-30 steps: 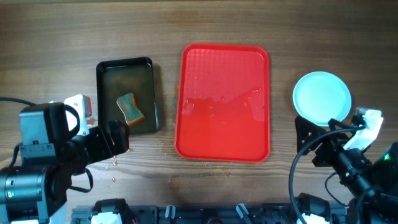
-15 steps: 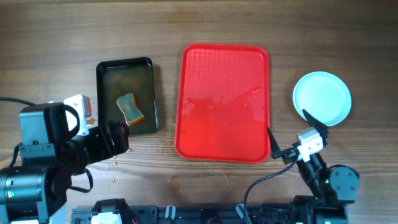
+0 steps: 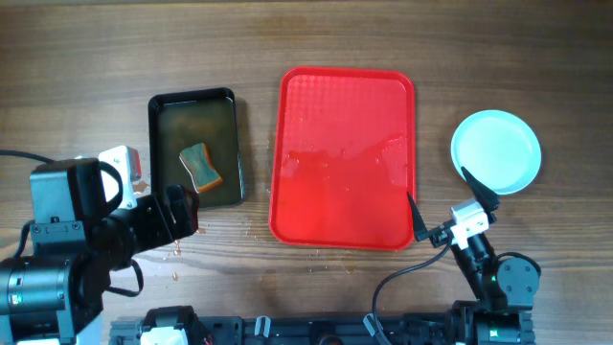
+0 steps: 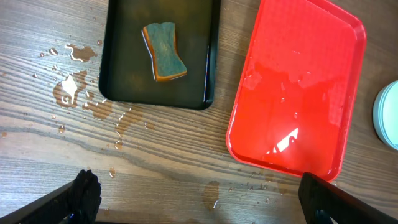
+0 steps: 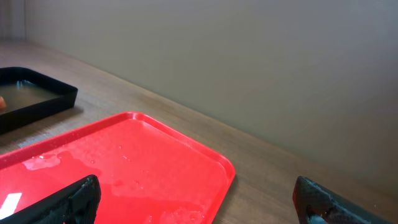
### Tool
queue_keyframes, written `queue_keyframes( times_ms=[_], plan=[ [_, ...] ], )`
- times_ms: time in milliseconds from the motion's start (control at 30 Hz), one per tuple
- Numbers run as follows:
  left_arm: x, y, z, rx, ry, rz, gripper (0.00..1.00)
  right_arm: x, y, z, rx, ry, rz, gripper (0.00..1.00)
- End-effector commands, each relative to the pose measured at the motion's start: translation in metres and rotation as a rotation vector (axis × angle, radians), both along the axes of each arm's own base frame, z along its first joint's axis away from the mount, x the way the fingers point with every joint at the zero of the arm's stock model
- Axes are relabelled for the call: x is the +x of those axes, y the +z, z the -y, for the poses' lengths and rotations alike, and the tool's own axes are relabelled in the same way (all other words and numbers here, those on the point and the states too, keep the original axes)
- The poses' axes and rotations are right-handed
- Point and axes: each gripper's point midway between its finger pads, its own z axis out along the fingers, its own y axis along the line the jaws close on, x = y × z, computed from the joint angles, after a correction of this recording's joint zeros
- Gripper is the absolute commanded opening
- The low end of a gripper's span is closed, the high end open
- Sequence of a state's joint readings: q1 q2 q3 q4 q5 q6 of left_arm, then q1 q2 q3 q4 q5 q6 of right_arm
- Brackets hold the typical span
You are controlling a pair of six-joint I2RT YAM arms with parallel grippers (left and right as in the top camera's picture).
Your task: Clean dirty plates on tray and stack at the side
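Observation:
The red tray (image 3: 347, 158) lies at the table's middle, wet, with no plate on it. It also shows in the left wrist view (image 4: 298, 87) and the right wrist view (image 5: 124, 168). A pale blue plate (image 3: 496, 150) sits on the table right of the tray. I cannot tell how many are stacked there. Its edge shows in the left wrist view (image 4: 387, 115). My right gripper (image 3: 445, 203) is open and empty, just off the tray's near right corner, below the plate. My left gripper (image 3: 182, 211) is open and empty, near the black water tray's front edge.
A black water tray (image 3: 192, 149) left of the red tray holds a green and orange sponge (image 3: 201, 165). Water drops and small puddles (image 4: 71, 90) lie on the wood in front of it. A few drops lie below the red tray.
My right arm has swung from the far right edge in towards the tray's near right corner, then shifted slightly. The left arm has not moved.

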State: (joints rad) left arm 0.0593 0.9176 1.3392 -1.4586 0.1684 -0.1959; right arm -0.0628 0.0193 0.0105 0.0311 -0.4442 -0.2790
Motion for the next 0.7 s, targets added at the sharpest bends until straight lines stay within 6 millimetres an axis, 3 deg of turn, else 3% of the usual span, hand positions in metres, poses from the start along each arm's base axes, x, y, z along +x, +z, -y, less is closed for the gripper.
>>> queue_keyframes(
  times_ms=[0, 67, 100, 133, 200, 267, 433, 533, 667],
  plan=[
    [0.001, 0.002, -0.002, 0.012, 0.001, 0.008, 1.0, 0.0, 0.0, -0.001, -0.009, 0.004, 0.011, 1.0],
    [-0.005, 0.009, -0.004, 0.037, -0.002, 0.058, 1.0, 0.0, 0.0, -0.001, -0.009, 0.004, 0.011, 1.0],
    [0.004, 0.028, -0.013, 0.08, 0.035, 0.195, 1.0, 0.0, 0.0, -0.001, -0.009, 0.004, 0.011, 1.0],
    [0.018, 0.053, -0.008, 0.072, 0.021, 0.391, 1.0, 0.0, 0.0, -0.001, -0.009, 0.004, 0.012, 1.0],
    [0.032, 0.072, 0.001, 0.076, -0.038, 0.638, 1.0, 0.0, 0.0, -0.001, -0.009, 0.004, 0.011, 1.0],
    [0.039, 0.059, 0.007, 0.069, -0.061, 0.818, 1.0, 0.0, 0.0, -0.001, -0.009, 0.004, 0.011, 1.0],
    [0.041, 0.003, 0.022, 0.04, -0.121, 1.099, 1.0, 0.0, 0.0, -0.001, -0.009, 0.004, 0.011, 1.0],
    [0.048, -0.04, 0.022, 0.042, -0.118, 1.135, 1.0, 0.0, 0.0, -0.001, -0.009, 0.004, 0.011, 1.0],
    [0.059, -0.08, 0.019, 0.052, -0.1, 1.097, 1.0, 0.0, 0.0, -0.001, -0.009, 0.004, 0.011, 1.0]
  ],
)
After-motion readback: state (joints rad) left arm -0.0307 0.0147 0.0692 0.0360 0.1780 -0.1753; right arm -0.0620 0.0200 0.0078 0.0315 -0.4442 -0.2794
